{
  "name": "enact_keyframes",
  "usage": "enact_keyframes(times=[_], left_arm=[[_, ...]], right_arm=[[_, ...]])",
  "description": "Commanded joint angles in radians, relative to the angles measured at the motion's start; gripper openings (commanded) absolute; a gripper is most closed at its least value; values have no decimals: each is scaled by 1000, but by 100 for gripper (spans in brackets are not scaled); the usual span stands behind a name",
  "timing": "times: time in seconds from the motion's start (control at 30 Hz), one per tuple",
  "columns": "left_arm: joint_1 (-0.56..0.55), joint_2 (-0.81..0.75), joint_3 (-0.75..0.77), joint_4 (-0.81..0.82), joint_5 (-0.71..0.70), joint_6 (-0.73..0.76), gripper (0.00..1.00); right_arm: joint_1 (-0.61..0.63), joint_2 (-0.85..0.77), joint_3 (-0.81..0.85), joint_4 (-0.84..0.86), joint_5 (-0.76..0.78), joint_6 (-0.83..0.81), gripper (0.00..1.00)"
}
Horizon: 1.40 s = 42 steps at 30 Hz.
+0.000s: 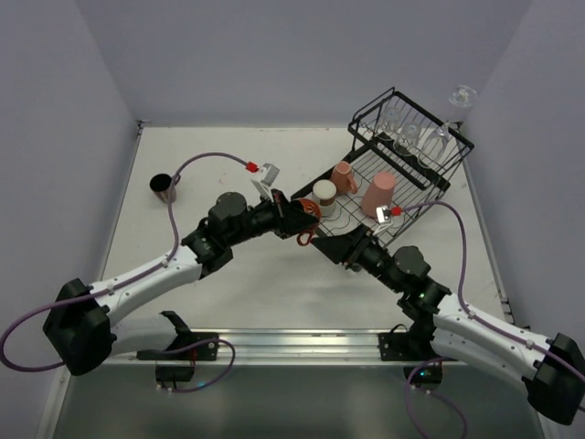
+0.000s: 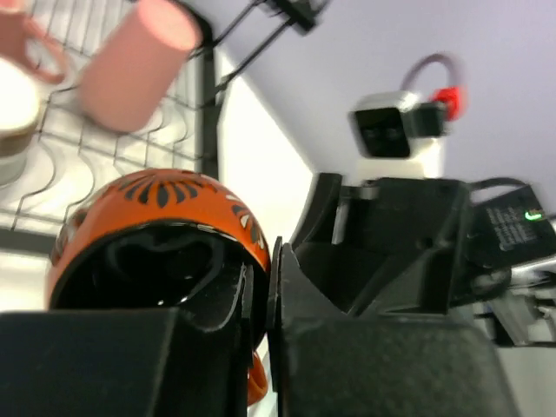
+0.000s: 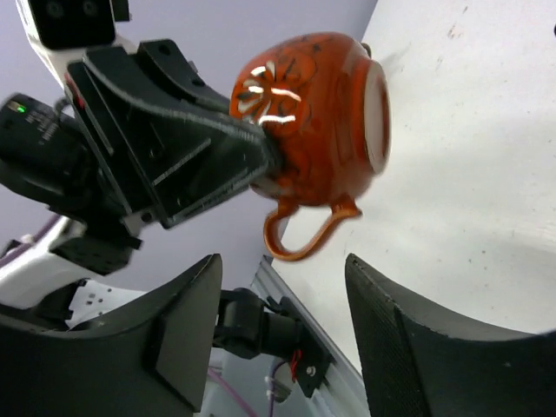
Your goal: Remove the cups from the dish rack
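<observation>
In the left wrist view the round orange-red mug with black flower marks (image 2: 156,213) loses its lower half behind the left tool (image 2: 265,278), and its handle is almost wholly hidden. Farther off, the tall pink tumbler (image 2: 130,69) is blurred. The small pink mug (image 2: 22,39) and the cream cup (image 2: 10,113) are cut by the left edge. From above, the clear glasses (image 1: 407,137) in the black wire dish rack (image 1: 422,187) are too faint to count. The fingers of the right tool (image 3: 282,269) run off the bottom edge of its own view.
</observation>
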Motion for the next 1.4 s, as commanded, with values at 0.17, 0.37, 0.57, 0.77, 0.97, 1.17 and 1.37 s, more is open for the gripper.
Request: enact_keyframes(times=[0.17,0.37,0.57,0.77,0.97,1.17,1.37], left_arm=[[42,46,375,-732,-522,354,0],[212,280,600,-1025,-616,486,0],[323,554,792,-1160,-676,564,0],[442,704,930,-1147,-608,584,0],[539,784,946,-1109,-518,610,0],[620,821,912,-1044,-386,607,0],[669,826,852,-941,-262,608,0]], right_arm=[[3,-50,84,-240,-16,-139,65],[3,-52,122,-339,-19,-230,65],[5,-66,132,-394,-51,-277,66],[5,-118,90,-424,-68,-276,66],[5,-100,111,-451,-87,-305,66],[5,-66,131,-465,-77,-316,67],[5,-40,151,-477,-64,-310,67]])
